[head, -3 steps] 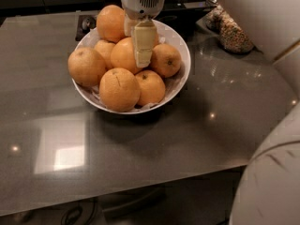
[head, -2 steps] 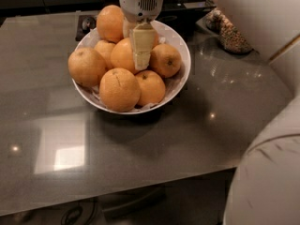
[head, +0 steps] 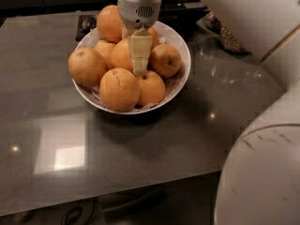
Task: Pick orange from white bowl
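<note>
The white bowl (head: 180, 50) stands on the dark grey table and holds several oranges in a heap. The orange (head: 121, 54), large and smooth, lies in the middle of the heap, partly hidden. My gripper (head: 139, 62) hangs straight down over the bowl's middle, right beside this orange on its right side and reaching in among the fruit. An orange with a dark crease (head: 118, 89) is at the front. Smaller ones with stem dots sit at the right (head: 165, 60) and front right (head: 151, 87). Another large orange (head: 110, 23) tops the back.
The grey reflective table (head: 140, 153) stretches in front of and left of the bowl. A bag of snacks (head: 227, 39) lies at the back right. My white arm and body (head: 262, 172) fill the right side. A dark object (head: 86, 25) sits behind the bowl.
My gripper has come down a little further among the oranges. The bowl and the fruit have not moved.
</note>
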`<state>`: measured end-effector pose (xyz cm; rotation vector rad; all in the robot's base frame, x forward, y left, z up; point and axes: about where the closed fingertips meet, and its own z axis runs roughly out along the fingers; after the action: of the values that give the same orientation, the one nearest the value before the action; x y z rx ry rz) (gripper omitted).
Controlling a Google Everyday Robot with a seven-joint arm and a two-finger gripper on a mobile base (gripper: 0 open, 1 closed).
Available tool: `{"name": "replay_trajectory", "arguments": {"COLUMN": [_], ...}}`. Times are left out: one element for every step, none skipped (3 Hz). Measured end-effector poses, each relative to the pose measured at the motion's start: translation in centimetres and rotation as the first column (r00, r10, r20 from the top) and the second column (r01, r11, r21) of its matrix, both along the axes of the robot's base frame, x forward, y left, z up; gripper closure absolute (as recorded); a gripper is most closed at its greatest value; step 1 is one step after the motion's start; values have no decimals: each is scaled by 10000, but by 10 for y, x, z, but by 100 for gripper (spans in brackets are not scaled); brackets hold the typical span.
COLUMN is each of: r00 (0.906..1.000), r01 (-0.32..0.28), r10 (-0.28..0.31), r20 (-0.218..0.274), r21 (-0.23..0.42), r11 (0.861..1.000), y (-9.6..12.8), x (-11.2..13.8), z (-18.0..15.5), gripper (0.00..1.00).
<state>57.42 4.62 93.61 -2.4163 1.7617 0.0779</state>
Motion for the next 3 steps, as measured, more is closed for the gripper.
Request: {"name": "replay_trajectory", "arguments": {"r00": [9993,9993,9999], "r01": [40,40,58], "r10": [-39,-39,-55], "r20": [-363,-363,-137], "r21": [21,21,210], "r11": [10000,10000,9998], "y": [0,0,4], "x": [-6,-6,-2], "z": [-9,-9,-7], "gripper": [23,42,81]}}
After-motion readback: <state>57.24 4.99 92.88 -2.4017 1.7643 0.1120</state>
